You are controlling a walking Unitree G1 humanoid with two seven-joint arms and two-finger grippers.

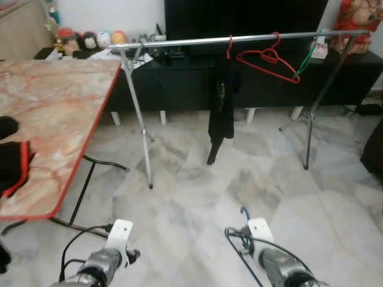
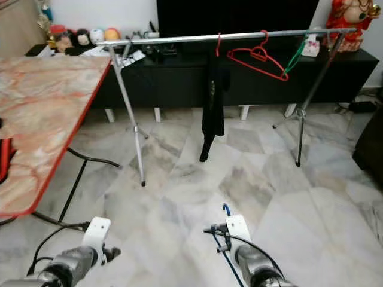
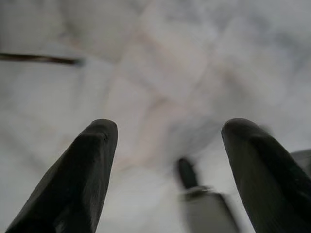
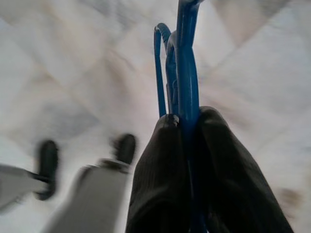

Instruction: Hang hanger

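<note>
The right gripper (image 4: pixel 187 145) is clenched on a blue hanger (image 4: pixel 183 73), whose wire runs up between the two black fingers (image 4: pixel 160 165) and past their tips. In the head views that hanger (image 1: pixel 239 239) sits low in front of the robot, held over the marble floor (image 1: pixel 197 197) and well short of the clothes rail (image 1: pixel 239 39). The left gripper (image 3: pixel 165 165) is released — its fingers (image 3: pixel 80 174) stand wide apart with nothing between them, and it hangs over the same floor beside the right one.

The clothes rail is a silver bar on splayed legs, set in front of a long black TV cabinet (image 1: pixel 179 84). On the rail hangs a black garment (image 1: pixel 221 104) on a red hook, just beside it a bare red hanger (image 1: pixel 267 63) tilted down toward the rail's right end, and next to that a green hanger (image 1: pixel 306 60), seen nearly edge-on. To the left of the rail stands a marble-patterned table (image 1: pixel 54 119) with a red edge — dark clothing (image 1: pixel 12 161) lies on its near left part.
</note>
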